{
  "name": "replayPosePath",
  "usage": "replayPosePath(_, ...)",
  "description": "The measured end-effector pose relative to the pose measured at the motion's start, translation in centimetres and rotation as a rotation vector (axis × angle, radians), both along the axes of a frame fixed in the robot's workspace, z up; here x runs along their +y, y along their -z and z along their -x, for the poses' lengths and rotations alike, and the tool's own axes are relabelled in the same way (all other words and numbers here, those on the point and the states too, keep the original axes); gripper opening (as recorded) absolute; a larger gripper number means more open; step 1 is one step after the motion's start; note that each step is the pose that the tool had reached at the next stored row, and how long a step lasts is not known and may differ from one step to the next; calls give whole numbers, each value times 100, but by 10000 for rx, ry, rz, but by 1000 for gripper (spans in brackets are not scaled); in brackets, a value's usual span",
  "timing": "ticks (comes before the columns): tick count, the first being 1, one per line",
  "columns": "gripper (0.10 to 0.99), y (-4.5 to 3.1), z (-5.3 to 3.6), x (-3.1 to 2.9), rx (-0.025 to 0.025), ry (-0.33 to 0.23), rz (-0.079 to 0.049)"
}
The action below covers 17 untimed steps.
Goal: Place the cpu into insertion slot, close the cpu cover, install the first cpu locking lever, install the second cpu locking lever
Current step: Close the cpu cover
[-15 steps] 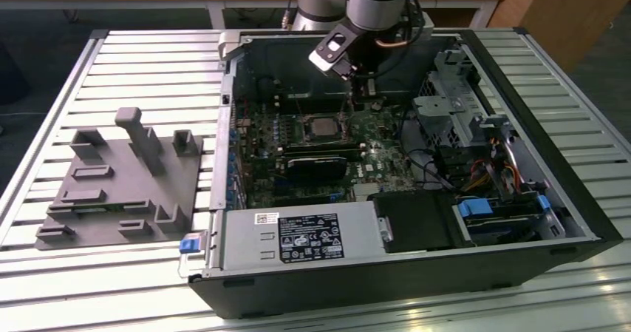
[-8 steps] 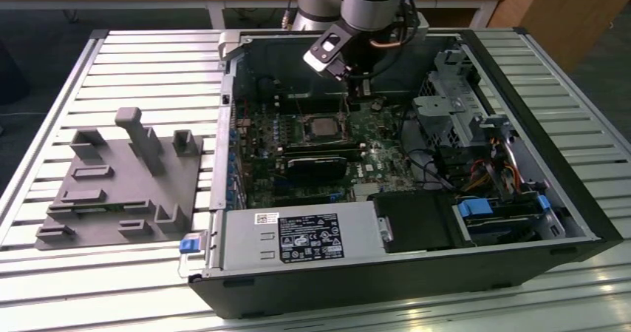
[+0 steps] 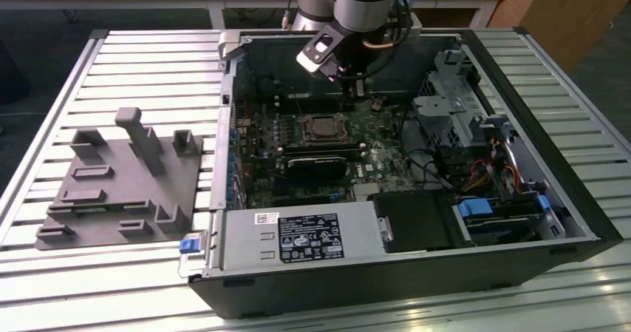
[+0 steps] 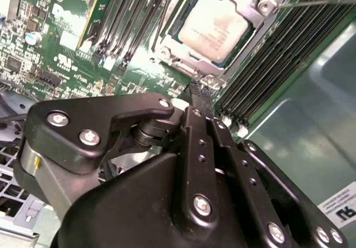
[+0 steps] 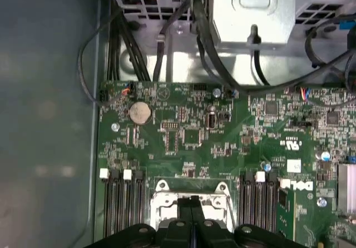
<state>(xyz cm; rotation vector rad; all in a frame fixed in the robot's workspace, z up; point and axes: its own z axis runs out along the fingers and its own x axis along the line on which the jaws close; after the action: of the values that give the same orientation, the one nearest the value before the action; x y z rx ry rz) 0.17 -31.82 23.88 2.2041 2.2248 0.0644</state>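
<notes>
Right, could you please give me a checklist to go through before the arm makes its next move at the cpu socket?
1. cpu seated: ok, its grey top lies flat inside the frame.
2. cpu cover down: ok, it appears to lie flat around the chip.
3. Locking levers latched: cannot tell; one thin lever sticks out past the cover's corner.
4. gripper empty: ok, shut on nothing, its tip beside the cover's edge.
5. Cables off the socket: ok, they lie toward the exterior view's right.
</notes>
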Motion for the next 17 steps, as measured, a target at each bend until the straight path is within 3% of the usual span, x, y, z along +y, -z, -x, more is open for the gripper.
replayPosePath(10, 106, 48, 169, -2, 1, 0, 3)
replayPosePath(17, 106, 50, 220, -2, 1, 0, 2)
